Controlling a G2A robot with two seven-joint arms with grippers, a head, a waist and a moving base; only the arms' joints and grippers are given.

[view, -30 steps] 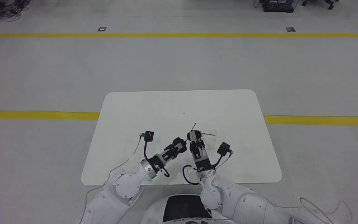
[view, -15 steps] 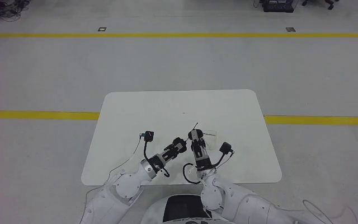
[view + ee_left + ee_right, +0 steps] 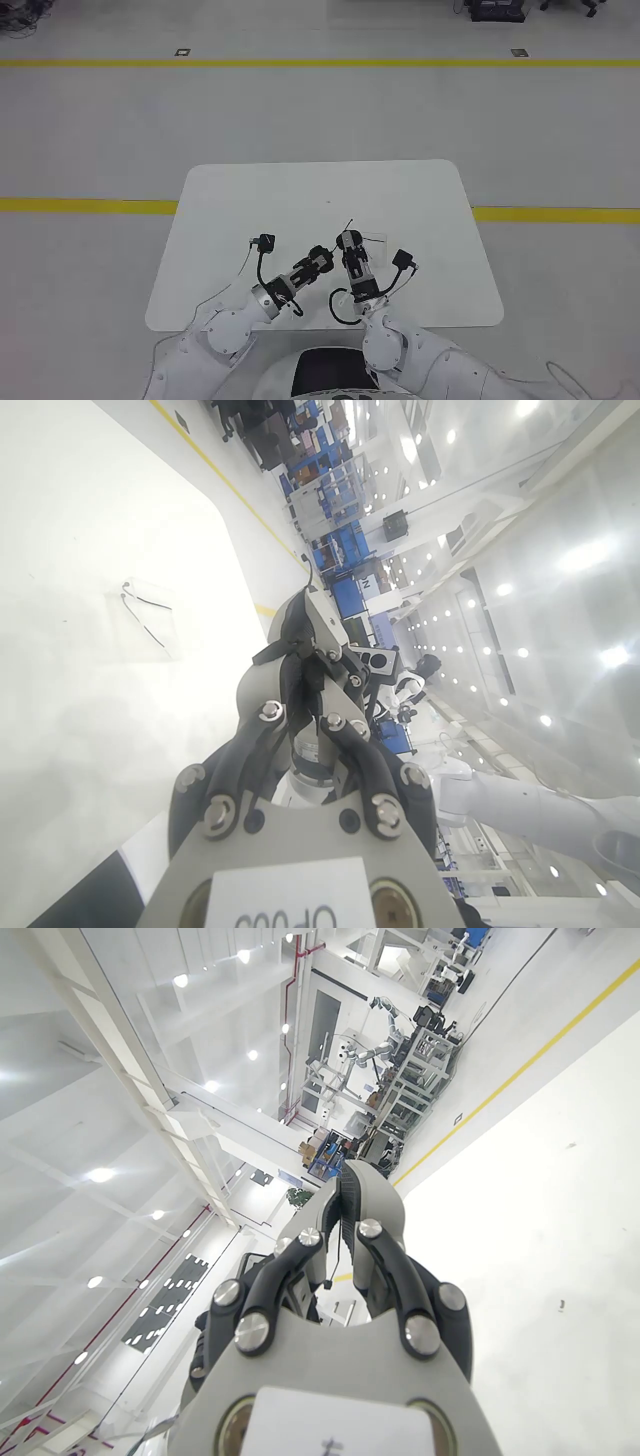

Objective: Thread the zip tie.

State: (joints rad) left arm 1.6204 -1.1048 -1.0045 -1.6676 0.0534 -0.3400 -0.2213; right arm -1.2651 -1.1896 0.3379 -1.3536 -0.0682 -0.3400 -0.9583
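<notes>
Both grippers are close together over the near middle of the white table point(image 3: 300, 200). My right gripper point(image 3: 346, 238) points away from the robot. In its wrist view the right gripper point(image 3: 347, 1170) is shut on a thin black zip tie point(image 3: 340, 1240), whose strand runs down between the ribbed pads to a small end near the wrist. My left gripper point(image 3: 326, 252) comes in from the left, its tip just short of the right gripper's side. In the left wrist view the left gripper point(image 3: 306, 597) looks shut, and the zip tie point(image 3: 310, 572) sticks out as a thin tail past the tips. That zip tie point(image 3: 348, 226) tail also shows from above.
A clear plastic bag point(image 3: 373, 238) lies flat on the table just right of the grippers. The same bag point(image 3: 145, 615) holds thin black ties. The table's near edge is close below the arms. Yellow floor lines run beyond the table.
</notes>
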